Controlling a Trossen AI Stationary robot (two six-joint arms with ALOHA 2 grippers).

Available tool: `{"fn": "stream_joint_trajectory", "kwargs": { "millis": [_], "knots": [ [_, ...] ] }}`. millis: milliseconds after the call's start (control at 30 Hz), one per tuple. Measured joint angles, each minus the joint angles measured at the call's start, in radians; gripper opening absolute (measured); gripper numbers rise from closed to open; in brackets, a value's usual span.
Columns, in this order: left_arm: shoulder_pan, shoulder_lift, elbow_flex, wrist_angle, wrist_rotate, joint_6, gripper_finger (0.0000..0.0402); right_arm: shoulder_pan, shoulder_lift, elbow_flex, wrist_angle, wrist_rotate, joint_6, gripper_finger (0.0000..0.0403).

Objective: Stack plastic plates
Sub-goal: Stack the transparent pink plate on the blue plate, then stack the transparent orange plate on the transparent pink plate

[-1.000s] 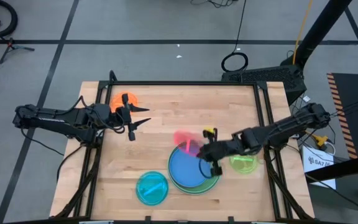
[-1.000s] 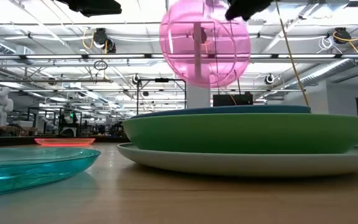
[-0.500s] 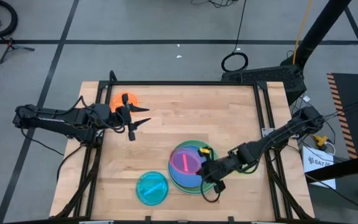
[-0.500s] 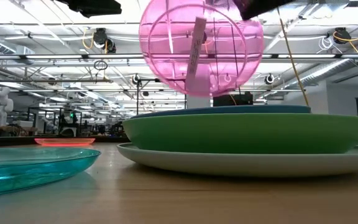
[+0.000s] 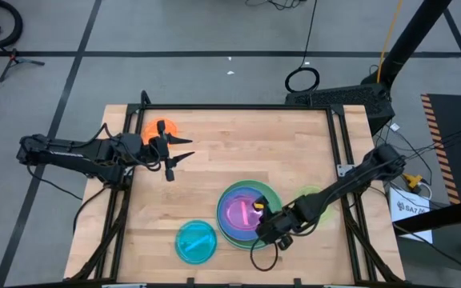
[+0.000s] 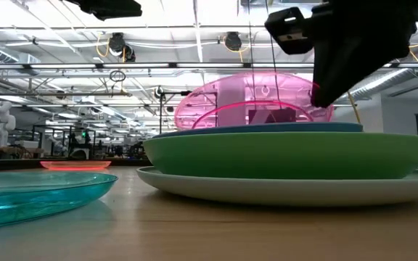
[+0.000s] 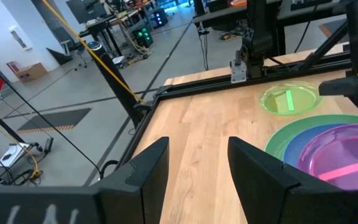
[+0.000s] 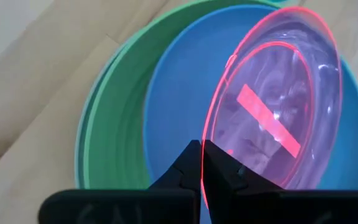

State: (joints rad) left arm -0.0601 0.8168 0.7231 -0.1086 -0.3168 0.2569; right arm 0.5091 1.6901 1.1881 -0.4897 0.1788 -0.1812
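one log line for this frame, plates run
right tool: shut on pink plate, tilted over blue plate | left tool: open, by orange plate | cyan, lime: unstacked

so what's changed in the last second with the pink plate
The right claw, shut on the pink plate's rim, carried it from beyond the stack toward the table's near edge and lowered it from almost upright to a slight tilt just over the blue plate. The left claw stayed open near the orange plate; the cyan plate and lime plate did not move.
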Motion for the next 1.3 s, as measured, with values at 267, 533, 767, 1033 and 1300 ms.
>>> {"fn": "stream_joint_trajectory", "kwargs": {
  "millis": [267,533,767,1033,1300],
  "knots": [
    [0.000,0.000,0.000,0.000,0.000,0.001,0.0170,0.000,0.008,0.000,-0.008,0.033,0.019,0.0038],
    [0.000,0.000,0.000,0.000,0.000,0.000,0.0170,-0.003,0.008,0.000,-0.005,0.035,0.056,0.0070],
    [0.000,0.000,0.000,-0.001,0.000,-0.015,0.0170,-0.004,0.003,0.000,-0.008,0.106,0.152,0.0074],
    [0.000,0.000,0.000,-0.035,-0.030,-0.079,0.0170,-0.034,-0.048,0.000,-0.140,0.187,0.359,0.0075],
    [0.028,0.002,0.000,-0.197,-0.163,-0.335,0.0170,-0.077,-0.179,-0.001,-0.238,0.188,0.435,0.0075]
  ]
}}
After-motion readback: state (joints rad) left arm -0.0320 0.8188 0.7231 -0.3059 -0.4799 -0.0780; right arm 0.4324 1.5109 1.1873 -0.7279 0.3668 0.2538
